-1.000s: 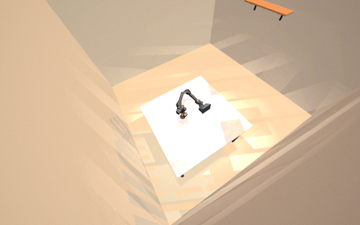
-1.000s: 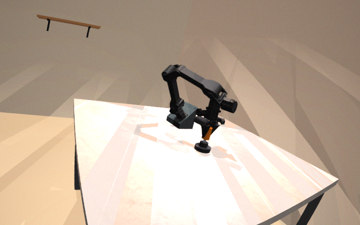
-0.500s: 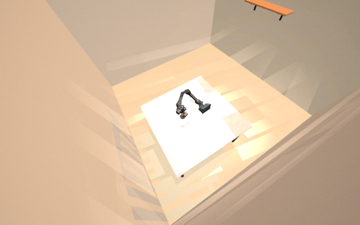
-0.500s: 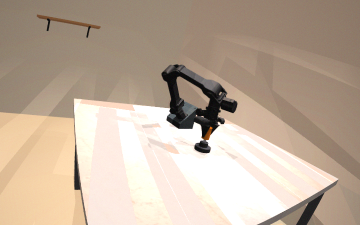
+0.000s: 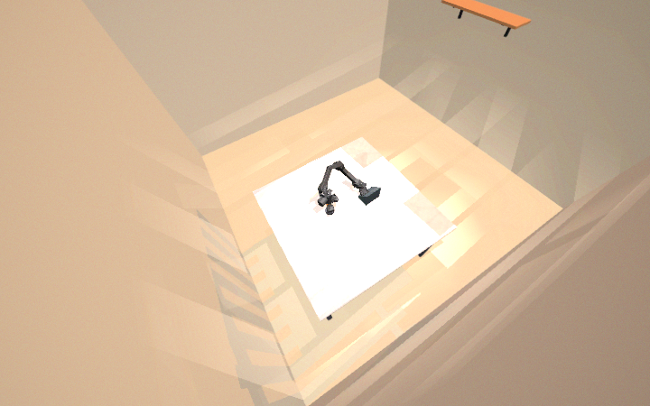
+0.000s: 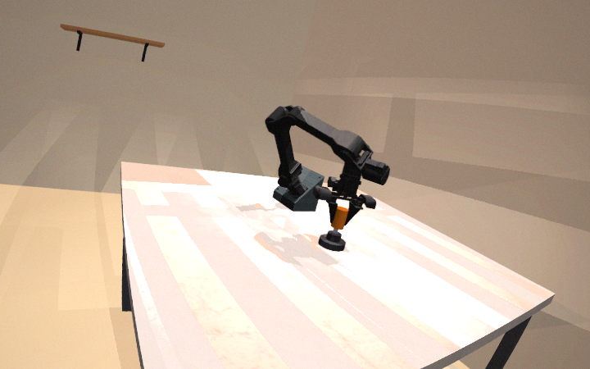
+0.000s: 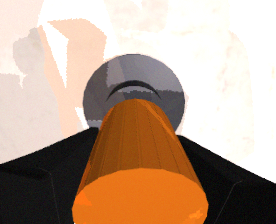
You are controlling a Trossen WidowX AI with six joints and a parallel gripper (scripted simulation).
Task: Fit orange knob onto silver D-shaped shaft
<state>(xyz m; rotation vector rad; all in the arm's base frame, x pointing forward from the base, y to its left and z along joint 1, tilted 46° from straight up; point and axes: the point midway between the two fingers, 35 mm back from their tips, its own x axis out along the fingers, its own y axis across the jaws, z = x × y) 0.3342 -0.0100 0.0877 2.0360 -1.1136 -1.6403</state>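
The orange knob [image 6: 340, 217] [image 7: 139, 145] is an upright cylinder directly above the round pedestal. My gripper [image 6: 340, 220] [image 7: 136, 139] is shut on it, with a black finger on each side. The dark round pedestal [image 5: 330, 213] [image 6: 331, 243] [image 7: 96, 100] stands on the table. A short piece of the silver shaft [image 6: 335, 230] shows between the knob's lower end and the pedestal's raised centre, so the knob is not against the pedestal. Whether the shaft's tip is inside the hole cannot be told. The knob's hole and the shaft's flat side are hidden.
The arm's blue-grey base [image 5: 369, 195] [image 6: 297, 193] stands on the white table [image 5: 357, 257] [image 6: 260, 298], behind the pedestal in the exterior view. Patches of light and shadow cross the table top. An orange shelf [image 5: 488, 13] [image 6: 111, 35] hangs on the wall, far from the arm.
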